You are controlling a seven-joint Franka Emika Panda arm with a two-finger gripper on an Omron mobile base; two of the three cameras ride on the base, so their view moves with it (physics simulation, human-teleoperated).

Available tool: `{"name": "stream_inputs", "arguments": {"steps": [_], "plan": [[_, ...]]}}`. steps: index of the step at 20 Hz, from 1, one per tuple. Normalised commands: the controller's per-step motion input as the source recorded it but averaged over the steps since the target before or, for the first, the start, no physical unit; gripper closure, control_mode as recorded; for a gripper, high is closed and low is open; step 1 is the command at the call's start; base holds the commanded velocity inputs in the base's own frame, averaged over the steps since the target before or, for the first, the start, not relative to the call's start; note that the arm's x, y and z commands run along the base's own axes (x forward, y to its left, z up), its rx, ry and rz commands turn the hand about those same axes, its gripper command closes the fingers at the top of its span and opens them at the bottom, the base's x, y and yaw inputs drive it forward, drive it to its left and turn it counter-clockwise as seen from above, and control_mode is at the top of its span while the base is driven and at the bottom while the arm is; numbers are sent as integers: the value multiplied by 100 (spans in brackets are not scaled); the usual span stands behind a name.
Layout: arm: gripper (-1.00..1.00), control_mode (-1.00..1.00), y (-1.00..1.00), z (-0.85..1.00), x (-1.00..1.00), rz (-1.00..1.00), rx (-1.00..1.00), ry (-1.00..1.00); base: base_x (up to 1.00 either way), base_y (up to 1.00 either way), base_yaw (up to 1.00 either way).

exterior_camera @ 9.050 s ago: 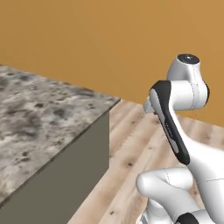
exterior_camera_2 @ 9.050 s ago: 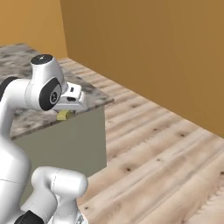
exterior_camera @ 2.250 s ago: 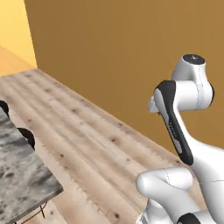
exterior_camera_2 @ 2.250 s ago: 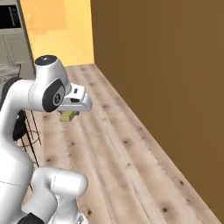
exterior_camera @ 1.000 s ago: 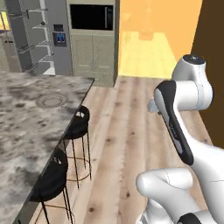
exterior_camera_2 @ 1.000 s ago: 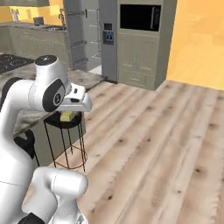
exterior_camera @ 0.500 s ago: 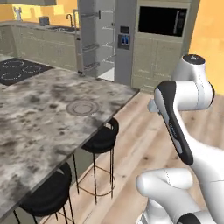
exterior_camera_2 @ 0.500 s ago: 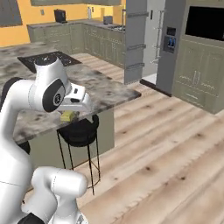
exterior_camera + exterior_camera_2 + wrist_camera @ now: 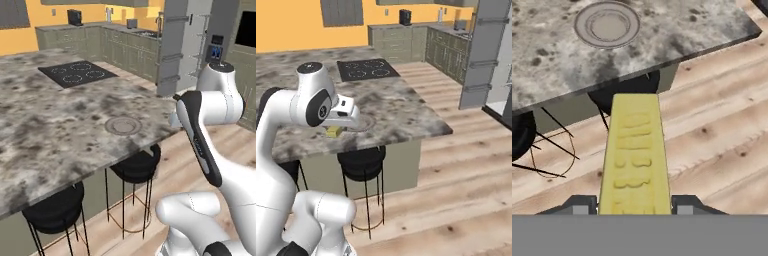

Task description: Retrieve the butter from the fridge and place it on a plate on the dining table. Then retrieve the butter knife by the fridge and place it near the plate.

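My gripper (image 9: pixel 635 204) is shut on the butter (image 9: pixel 635 155), a yellow stick that points away from the hand. In the right base view the butter (image 9: pixel 333 131) hangs under the hand at the near edge of the dining table (image 9: pixel 406 110). The round grey-brown plate (image 9: pixel 123 125) lies on the marbled top near that edge; in the hand view the plate (image 9: pixel 607 24) is ahead of the butter, beyond the table edge (image 9: pixel 712 42). The fridge (image 9: pixel 192 45) stands behind with a door open and pale shelves showing. The butter knife is out of view.
A black cooktop (image 9: pixel 77 72) is set into the table farther back. Two black round stools (image 9: pixel 137 167) (image 9: pixel 52 210) stand under the near edge, on wooden floor (image 9: pixel 466 190). Olive-green cabinets (image 9: pixel 115 42) line the yellow back wall.
The base has driven and turned, so the whole scene has shifted: the dining table and plate are now more central. The butter stays in the shut gripper.
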Motion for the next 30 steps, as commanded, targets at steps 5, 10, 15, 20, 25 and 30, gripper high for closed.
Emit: {"name": "stream_inputs", "arguments": {"steps": [5,10,15,20,25,30], "plan": [[100,100,0,0,0,0,0,0,15,-14,50],[100,100,0,0,0,0,0,0,47,-34,30],[100,100,0,0,0,0,0,0,85,-45,16],[100,100,0,0,0,0,0,0,69,-61,14],[100,100,0,0,0,0,0,0,25,-33,7],[100,100,0,0,0,0,0,0,14,16,0]]}}
